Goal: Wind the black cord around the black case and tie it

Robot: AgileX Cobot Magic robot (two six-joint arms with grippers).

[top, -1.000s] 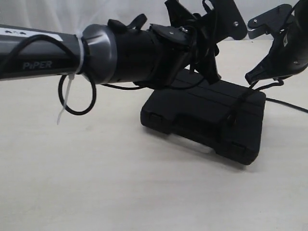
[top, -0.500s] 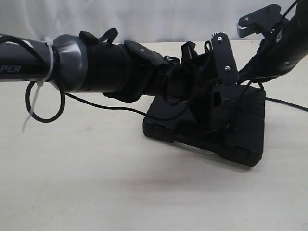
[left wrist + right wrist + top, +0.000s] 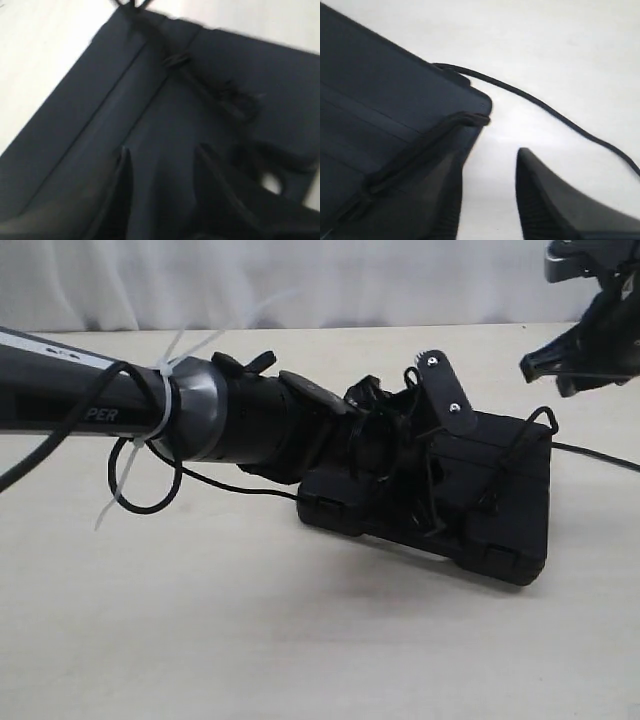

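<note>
The black case point(image 3: 505, 495) lies flat on the pale table, right of centre. The black cord point(image 3: 520, 440) runs over its lid and arches up at the far right corner, then trails off right across the table point(image 3: 600, 456). My left gripper point(image 3: 432, 502) is low over the lid, open point(image 3: 162, 165), with only the lid between its fingers. A knot point(image 3: 175, 61) in the cord lies ahead of it. My right gripper point(image 3: 542, 378) hangs above and right of the case, open point(image 3: 487, 165) and holding nothing. Beside it the cord point(image 3: 420, 145) crosses the case corner point(image 3: 470, 100).
The left arm's grey forearm point(image 3: 90, 405), with a white zip tie and a thin glossy cable loop point(image 3: 145, 480), stretches across the left half of the exterior view. A pale curtain point(image 3: 300, 280) closes off the back. Bare table point(image 3: 250, 640) lies in front.
The left arm has swung down, so its gripper now sits low on the case lid. The right gripper has opened at the upper right, away from the cord.
</note>
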